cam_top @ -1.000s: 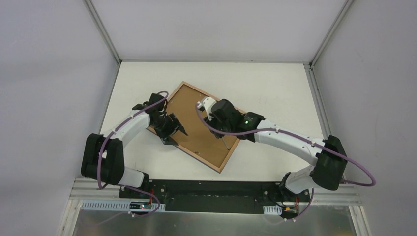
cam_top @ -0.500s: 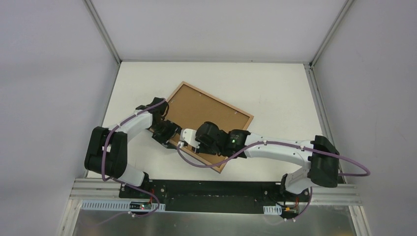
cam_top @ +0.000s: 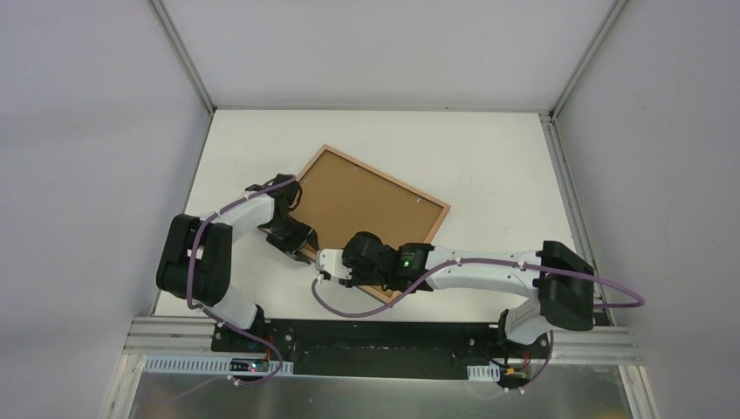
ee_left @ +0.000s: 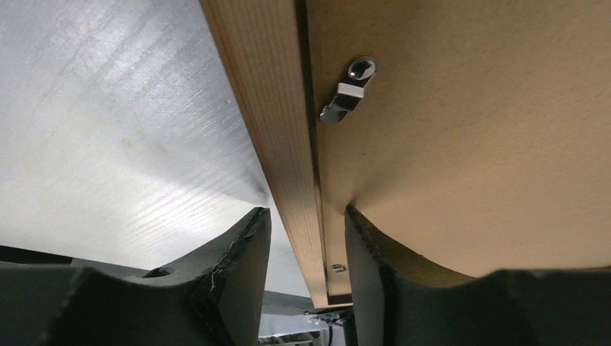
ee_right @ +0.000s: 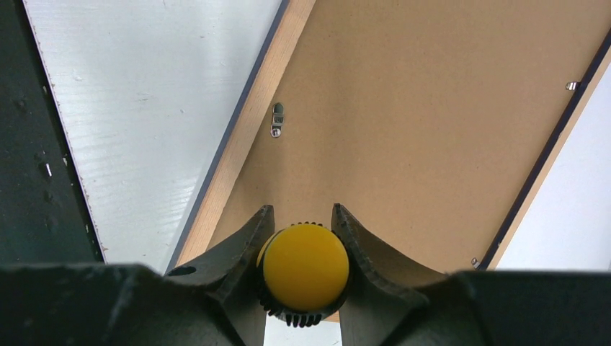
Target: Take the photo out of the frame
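The frame (cam_top: 388, 177) lies face down on the table, its brown backing board (cam_top: 362, 205) up. The photo is hidden beneath it. My left gripper (cam_top: 297, 236) stands open astride the frame's left rail. In the left wrist view the light wood rail (ee_left: 270, 108) runs between the fingers of the left gripper (ee_left: 302, 213), a sliver of gap beside the left one. My right gripper (cam_top: 336, 264) hovers at the frame's near-left edge, shut on a yellow-capped tool (ee_right: 305, 267) with a ribbed black body. The right gripper (ee_right: 302, 209) points along the board (ee_right: 418, 122).
Metal turn clips (ee_left: 348, 90) (ee_right: 277, 120) sit on the backing board next to the rails. A white table (cam_top: 489, 157) surrounds the frame, with grey walls at back and sides. The frame's dark-blue outer edge (ee_right: 547, 155) shows on the left in the right wrist view.
The right arm swung from over the board's middle to its near-left edge, tool still held. The left gripper came down over the left rail and its jaws narrowed.
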`<action>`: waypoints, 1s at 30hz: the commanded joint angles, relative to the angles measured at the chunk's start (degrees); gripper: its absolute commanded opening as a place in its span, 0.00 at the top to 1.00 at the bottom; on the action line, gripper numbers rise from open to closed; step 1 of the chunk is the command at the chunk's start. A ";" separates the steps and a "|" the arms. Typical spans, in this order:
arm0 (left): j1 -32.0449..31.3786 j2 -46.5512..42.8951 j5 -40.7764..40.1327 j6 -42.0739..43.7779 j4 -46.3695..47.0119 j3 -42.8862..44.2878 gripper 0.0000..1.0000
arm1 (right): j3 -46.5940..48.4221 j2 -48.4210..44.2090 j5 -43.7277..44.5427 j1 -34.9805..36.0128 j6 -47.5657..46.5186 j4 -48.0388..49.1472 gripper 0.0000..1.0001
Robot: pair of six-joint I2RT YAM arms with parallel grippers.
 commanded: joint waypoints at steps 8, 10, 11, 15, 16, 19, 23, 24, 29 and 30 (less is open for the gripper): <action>0.16 4.96 -11.46 1.45 -3.63 2.83 0.93 | -0.71 3.75 4.42 1.34 -1.89 -0.20 1.00; 0.16 5.69 -12.24 2.44 -4.09 2.71 1.00 | -1.62 3.99 5.15 1.35 -2.08 0.78 1.00; 0.16 5.95 -12.43 3.08 -4.19 2.47 1.00 | -2.06 4.18 5.86 1.30 -2.30 1.38 1.00; 0.16 6.56 -13.17 4.37 -4.60 0.83 1.00 | -2.73 5.76 8.53 1.29 -2.62 2.56 1.00; 0.16 6.57 -13.31 4.69 -4.71 0.51 1.00 | -2.78 6.14 9.60 1.29 -2.53 2.90 1.00; 0.16 6.41 -13.85 5.83 -4.81 0.05 1.00 | -3.31 7.18 11.16 1.06 -2.04 3.80 1.00; 0.16 6.25 -14.37 7.23 -5.20 0.35 1.00 | -4.04 7.99 11.17 0.51 -1.08 5.10 1.00; 0.16 6.22 -14.66 7.61 -5.33 0.53 1.00 | -4.30 8.45 12.57 0.45 -1.37 6.04 1.00; 0.16 6.49 -14.97 8.69 -5.62 0.60 1.00 | -6.99 7.43 13.17 -1.07 -2.40 10.17 1.00; 0.16 6.57 -14.84 8.80 -5.65 0.64 1.00 | -7.77 7.16 12.89 -1.22 -2.92 10.93 1.00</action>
